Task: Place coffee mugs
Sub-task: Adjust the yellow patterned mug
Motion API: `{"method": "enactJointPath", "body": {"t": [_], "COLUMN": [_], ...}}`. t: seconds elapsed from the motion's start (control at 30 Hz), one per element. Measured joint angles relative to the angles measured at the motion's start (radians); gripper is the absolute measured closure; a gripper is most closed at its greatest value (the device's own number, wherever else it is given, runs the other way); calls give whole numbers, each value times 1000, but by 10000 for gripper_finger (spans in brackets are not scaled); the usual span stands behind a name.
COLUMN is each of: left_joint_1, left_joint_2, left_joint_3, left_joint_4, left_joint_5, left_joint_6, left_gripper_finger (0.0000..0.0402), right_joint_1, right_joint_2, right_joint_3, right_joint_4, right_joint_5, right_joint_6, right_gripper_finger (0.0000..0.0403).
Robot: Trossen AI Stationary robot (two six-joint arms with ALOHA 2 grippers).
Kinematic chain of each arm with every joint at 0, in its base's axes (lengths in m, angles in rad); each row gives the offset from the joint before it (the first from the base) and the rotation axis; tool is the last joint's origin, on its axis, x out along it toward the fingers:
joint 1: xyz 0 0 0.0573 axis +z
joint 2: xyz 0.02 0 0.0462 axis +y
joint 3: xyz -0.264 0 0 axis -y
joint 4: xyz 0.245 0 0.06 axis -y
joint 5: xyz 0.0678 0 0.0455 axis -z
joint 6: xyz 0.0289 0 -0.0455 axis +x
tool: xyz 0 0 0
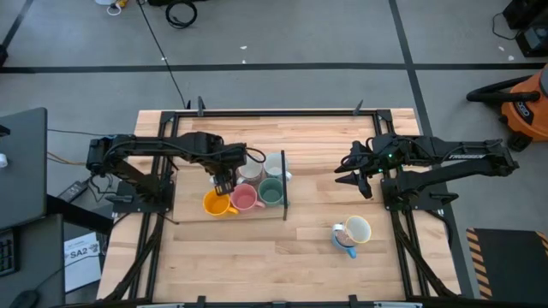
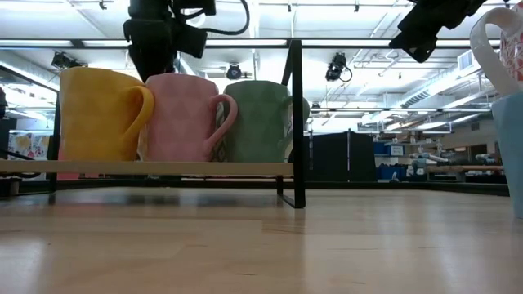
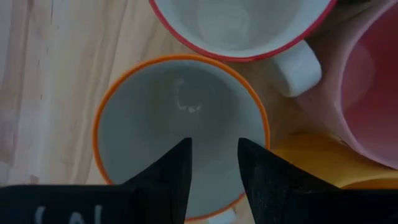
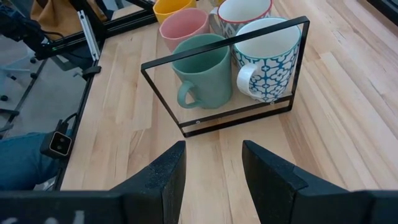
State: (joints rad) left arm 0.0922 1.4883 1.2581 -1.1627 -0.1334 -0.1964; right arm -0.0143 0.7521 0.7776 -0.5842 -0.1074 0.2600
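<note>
Several coffee mugs stand on the wooden shelf [image 2: 163,168] of a black-framed rack [image 4: 224,43]: yellow [image 2: 102,114], pink [image 2: 184,118] and green [image 2: 257,121] in the near row, with a red-rimmed white one [image 3: 239,25] and a teal-patterned white one [image 4: 267,56] behind. My left gripper [image 3: 214,146] hangs open, pointing down over the mouth of an orange-rimmed mug [image 3: 137,118] beside the yellow mug [image 3: 323,162]. My right gripper [image 4: 211,168] is open and holds nothing; it hovers to the right of the rack [image 1: 355,171]. A cream mug [image 1: 357,229] stacked on a blue mug [image 1: 344,241] stands on the table near its right front.
The rack's black upright frame [image 1: 283,184] stands between the mugs on the shelf and my right gripper. Bare wooden table [image 1: 257,257] lies in front of the rack. Beyond the table, an orange vacuum [image 1: 522,103] stands at the right and cables lie on the floor.
</note>
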Motion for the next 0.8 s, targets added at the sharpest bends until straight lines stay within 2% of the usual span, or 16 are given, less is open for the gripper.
{"method": "enactJointPath", "body": {"t": [0.8], "left_joint_1": [0], "left_joint_2": [0], "left_joint_3": [3], "left_joint_4": [-19], "left_joint_5": [0], "left_joint_6": [-2], "left_gripper_finger": [264], "right_joint_1": [0], "right_joint_2": [0], "right_joint_3": [0], "right_joint_4": [0], "right_joint_5": [0], "right_joint_6": [0], "right_gripper_finger": [240]}}
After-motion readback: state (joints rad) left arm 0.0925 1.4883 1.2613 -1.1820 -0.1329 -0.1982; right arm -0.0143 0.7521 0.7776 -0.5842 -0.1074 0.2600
